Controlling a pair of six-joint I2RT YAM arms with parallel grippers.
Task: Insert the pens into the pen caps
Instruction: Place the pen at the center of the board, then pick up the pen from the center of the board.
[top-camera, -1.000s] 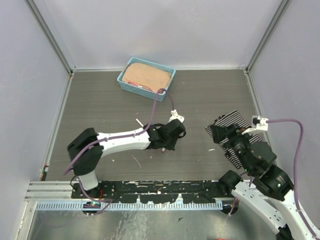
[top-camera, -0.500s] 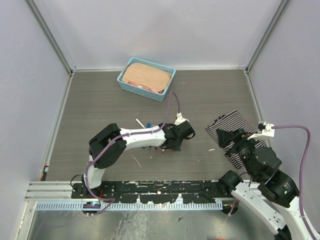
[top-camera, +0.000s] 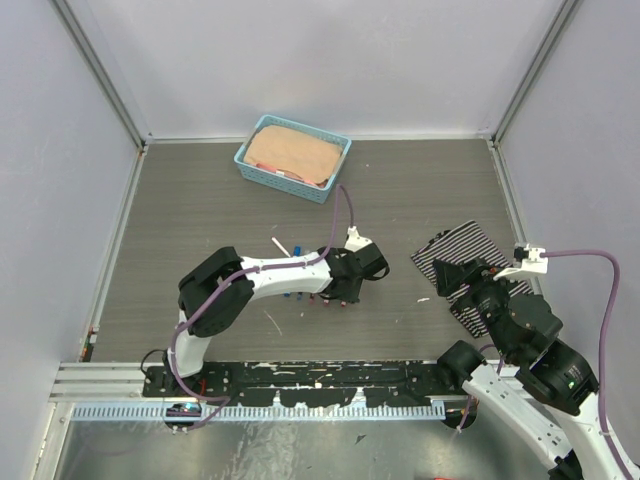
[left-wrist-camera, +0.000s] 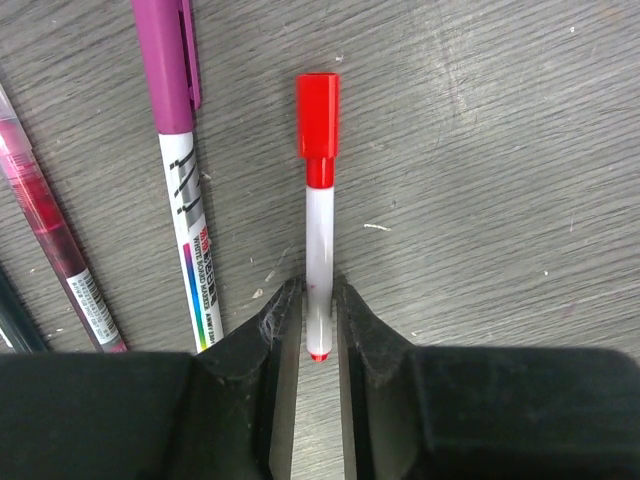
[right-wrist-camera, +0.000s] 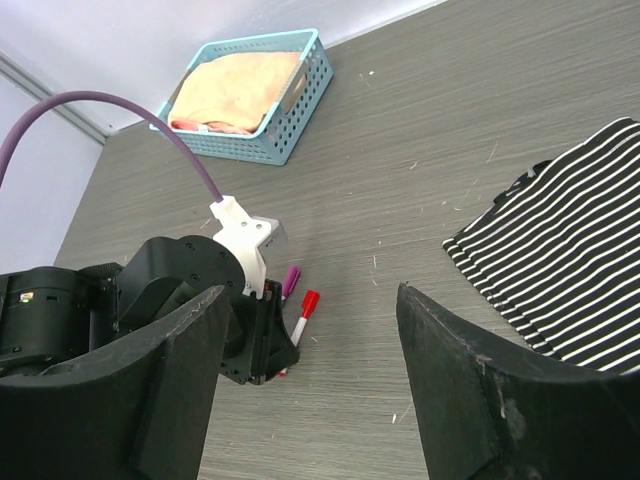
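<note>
left arm (top-camera: 262, 275): extended low towards the right, wrist bent downward.
left gripper (left-wrist-camera: 317, 300): pointed down at the surface, jaws parted narrowly.
right arm (top-camera: 540, 350): folded, raised near its base.
right gripper (right-wrist-camera: 312, 300): jaws spread wide.

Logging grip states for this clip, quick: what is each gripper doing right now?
Left gripper: jaws sit close on either side of the red-capped pen; whether they grip it cannot be told.
Right gripper: open, holding nothing.
</note>
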